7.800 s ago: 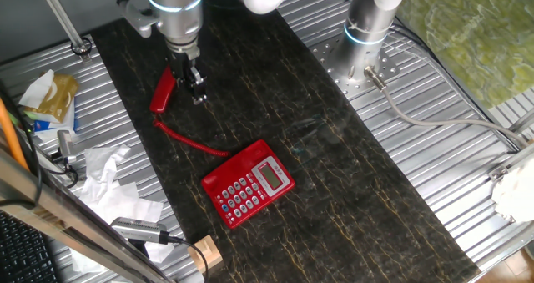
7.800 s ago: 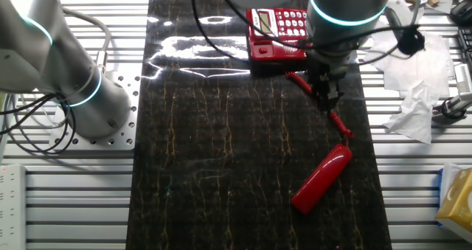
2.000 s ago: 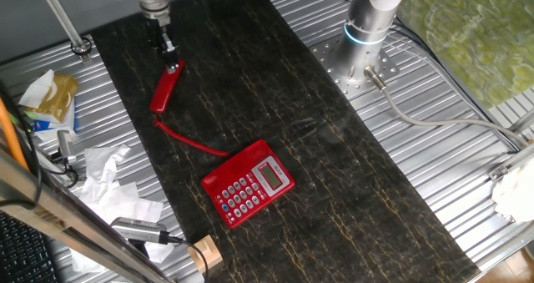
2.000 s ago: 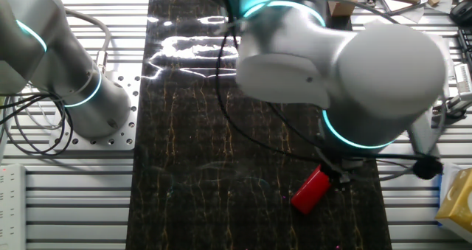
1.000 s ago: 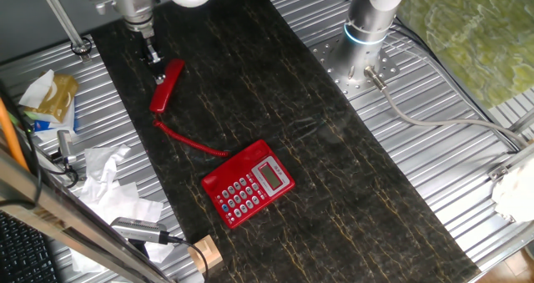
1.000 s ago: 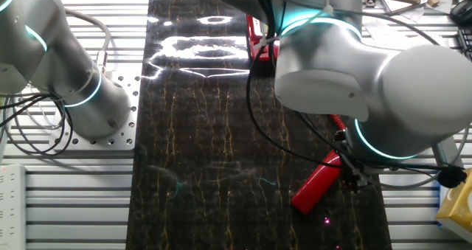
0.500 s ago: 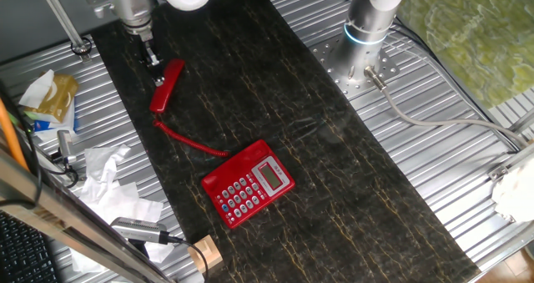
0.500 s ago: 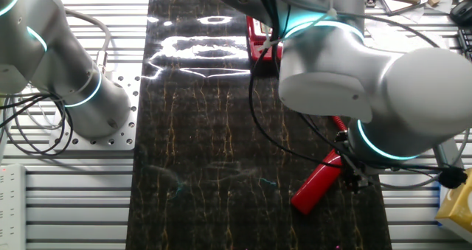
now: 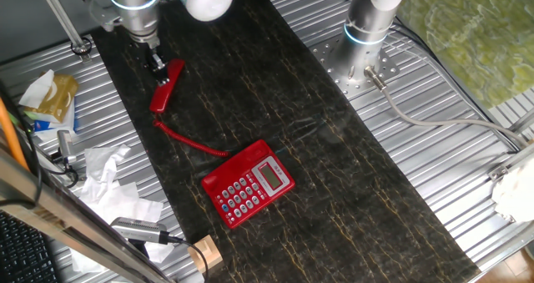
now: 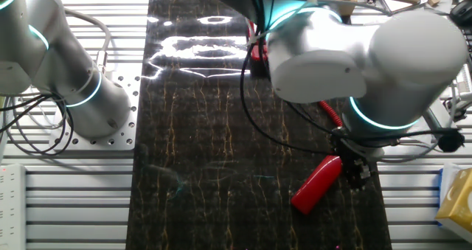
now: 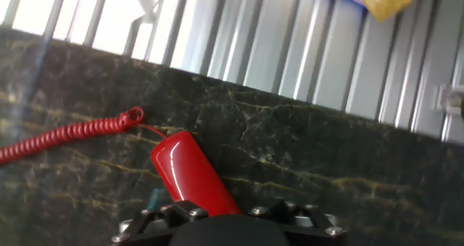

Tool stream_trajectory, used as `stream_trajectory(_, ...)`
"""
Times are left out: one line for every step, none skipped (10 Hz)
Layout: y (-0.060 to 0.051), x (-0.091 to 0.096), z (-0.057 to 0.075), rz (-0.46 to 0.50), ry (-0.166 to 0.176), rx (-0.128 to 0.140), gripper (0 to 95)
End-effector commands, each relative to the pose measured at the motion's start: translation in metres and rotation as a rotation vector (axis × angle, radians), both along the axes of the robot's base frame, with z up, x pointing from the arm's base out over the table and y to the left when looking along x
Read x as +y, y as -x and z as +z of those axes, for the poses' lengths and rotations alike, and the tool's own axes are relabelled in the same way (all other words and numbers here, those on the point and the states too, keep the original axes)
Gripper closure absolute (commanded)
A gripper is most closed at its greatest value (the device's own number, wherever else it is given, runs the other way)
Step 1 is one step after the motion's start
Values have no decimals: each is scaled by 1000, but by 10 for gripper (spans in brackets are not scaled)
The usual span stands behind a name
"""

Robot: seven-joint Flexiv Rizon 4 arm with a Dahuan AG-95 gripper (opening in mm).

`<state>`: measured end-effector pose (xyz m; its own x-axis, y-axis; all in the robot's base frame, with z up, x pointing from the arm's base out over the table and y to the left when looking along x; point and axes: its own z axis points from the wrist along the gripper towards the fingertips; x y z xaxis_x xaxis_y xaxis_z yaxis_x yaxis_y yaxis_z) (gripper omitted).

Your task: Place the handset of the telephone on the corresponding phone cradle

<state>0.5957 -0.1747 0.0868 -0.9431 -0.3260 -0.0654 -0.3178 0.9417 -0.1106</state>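
Meanwhile the gripper (image 9: 156,63) sat low at one end of the handset (image 9: 166,86), not touching it; its fingers were about half open. That handset lay flat on the dark mat (image 9: 275,108), well apart from the telephone (image 9: 248,183) toward five o'clock, the coiled cord (image 9: 190,138) trailing between them.

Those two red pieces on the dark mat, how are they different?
The handset is a slim plain bar; the telephone base is squarish with a keypad and grey display. The handset lies beside the robot's tool; the base sits alone farther along. Both are glossy red, joined by a coiled cord.
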Motion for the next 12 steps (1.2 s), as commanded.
stream_trajectory(0,1,-1,163,20,-35,190)
stream_trajectory(0,2,-1,193,10,-43,190)
stream_trajectory(0,3,-2,205,0,-44,190)
stream_trajectory(1,4,-2,235,-29,-49,190)
stream_trajectory(1,4,-3,249,-49,-51,190)
stream_trajectory(2,5,-3,258,-70,-50,190)
stream_trajectory(2,5,-4,259,-81,-49,190)
stream_trajectory(1,6,-5,256,-106,-47,190)
stream_trajectory(1,7,-5,249,-105,-46,190)
stream_trajectory(2,6,-5,239,-106,-33,190)
stream_trajectory(3,6,-6,222,-101,-18,190)
stream_trajectory(3,6,-6,211,-103,-10,190)
